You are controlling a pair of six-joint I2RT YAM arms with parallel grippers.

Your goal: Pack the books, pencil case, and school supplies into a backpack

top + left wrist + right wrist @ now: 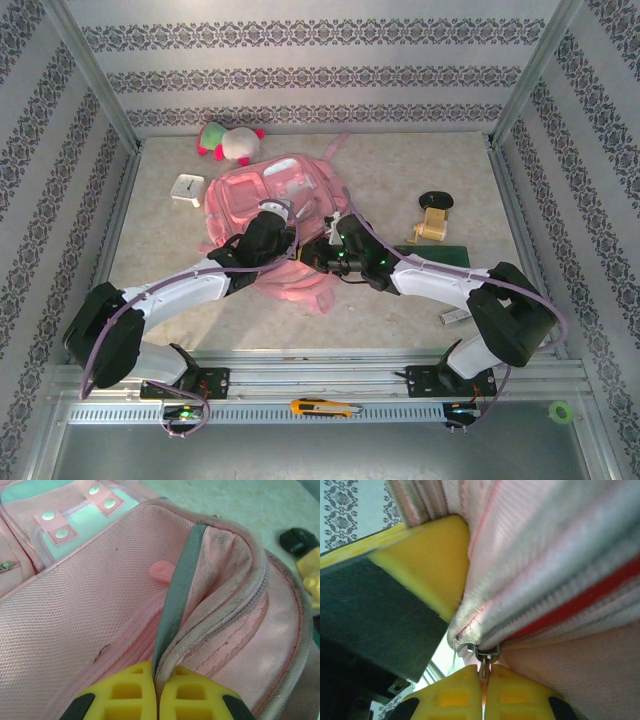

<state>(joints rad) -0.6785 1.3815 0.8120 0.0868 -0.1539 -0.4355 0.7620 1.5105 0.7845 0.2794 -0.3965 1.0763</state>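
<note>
The pink backpack point(268, 192) lies front-up mid table point(380, 322), long axis running far to near, with the left gripper point(156, 674) pinching its grey-trimmed opening edge and the right gripper point(484, 676) clamping its zipper pull point(485, 655).

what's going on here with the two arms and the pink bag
Both arms are working on the pink backpack, which lies in the middle of the table. The left hand is shut on the bag's fabric edge by the grey trim. The right hand is shut on a metal zipper pull. The dark green pencil case and a small pale bar lie on the table to the right, not yet packed.
</note>
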